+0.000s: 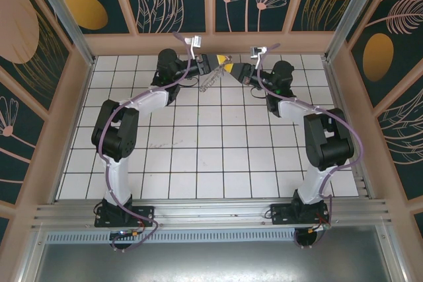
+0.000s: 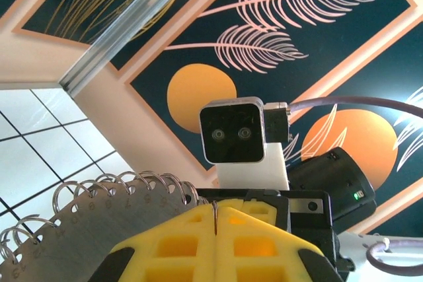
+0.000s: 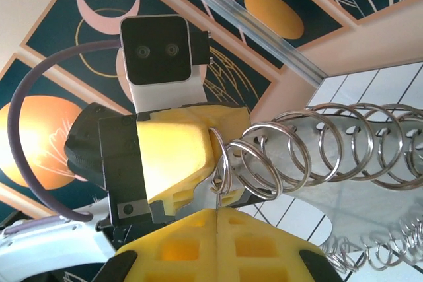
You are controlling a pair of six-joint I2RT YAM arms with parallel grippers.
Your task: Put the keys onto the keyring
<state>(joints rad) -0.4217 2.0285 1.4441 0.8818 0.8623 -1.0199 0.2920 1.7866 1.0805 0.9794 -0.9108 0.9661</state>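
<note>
Closest to the left wrist lens, yellow blocky fingers (image 2: 198,226) of the left gripper (image 2: 216,208), pressed together with a thin dark sliver in the seam; pinched ring or not, cannot tell. Just beside, on the view's left side, keyring set (image 2: 99,229): a grey numbered metal plate edged with silver wire rings. Opposite, right gripper (image 3: 216,214), yellow fingers clamped tight on the thin wire of the end ring. Seen from above, both grippers tip to tip over the far middle of the white tiled table (image 1: 198,163), keyring set hanging just below the left one.
</note>
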